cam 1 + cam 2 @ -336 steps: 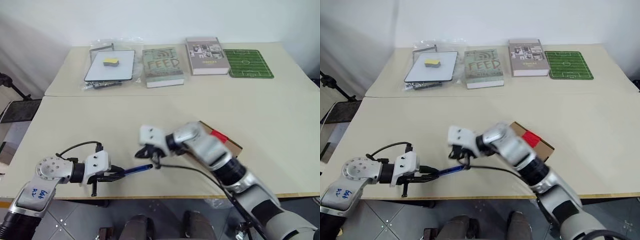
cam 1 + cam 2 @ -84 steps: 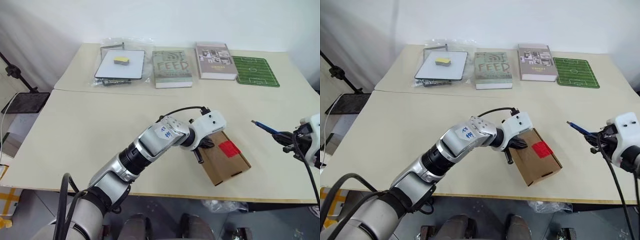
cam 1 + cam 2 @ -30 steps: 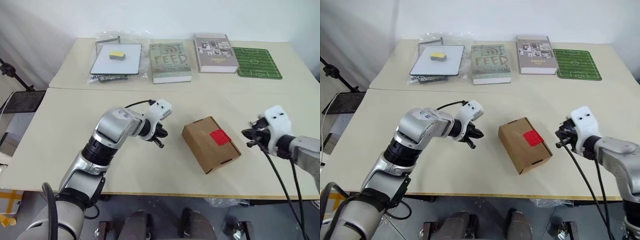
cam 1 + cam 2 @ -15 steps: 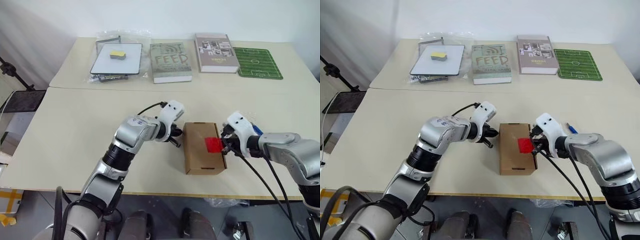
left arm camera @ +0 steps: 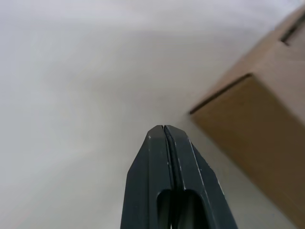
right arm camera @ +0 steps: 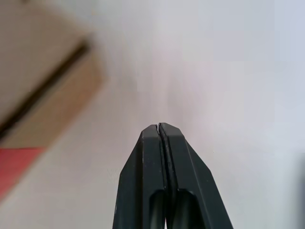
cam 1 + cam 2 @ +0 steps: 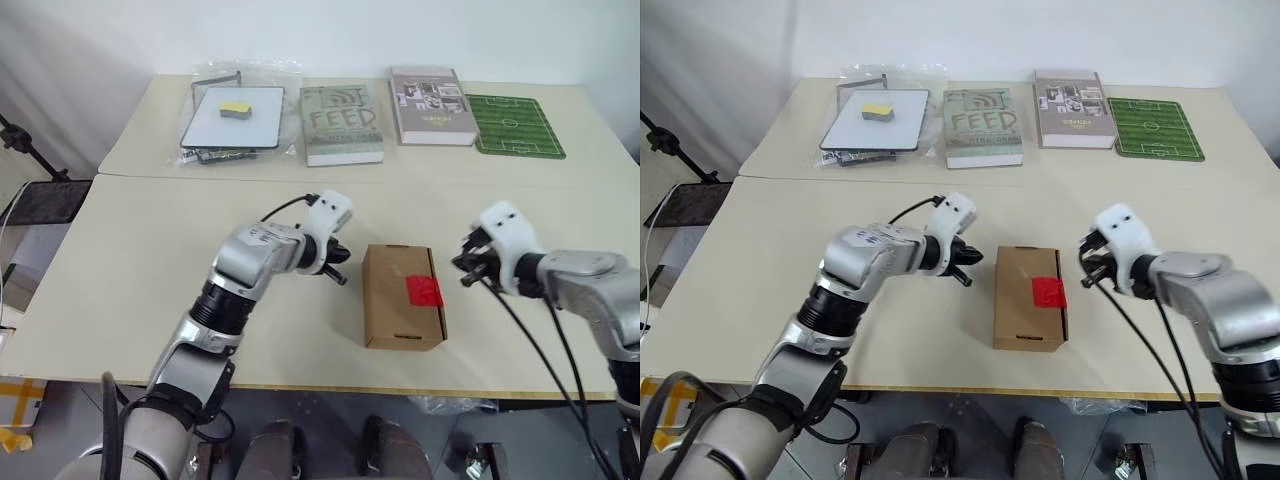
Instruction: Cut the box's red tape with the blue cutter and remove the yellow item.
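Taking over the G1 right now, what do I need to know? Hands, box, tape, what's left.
Left hand: shut, empty, just off the box's left side, not touching it.
Right hand: shut, empty, off the box's right side, near the taped edge.
The box lies flat and closed on the table between both hands.
The red tape sits on top, at the right edge; I cannot tell whether it is cut.
Neither hand holds the blue cutter.
Done: cutter put down.
Left: open the box, take out the yellow item.
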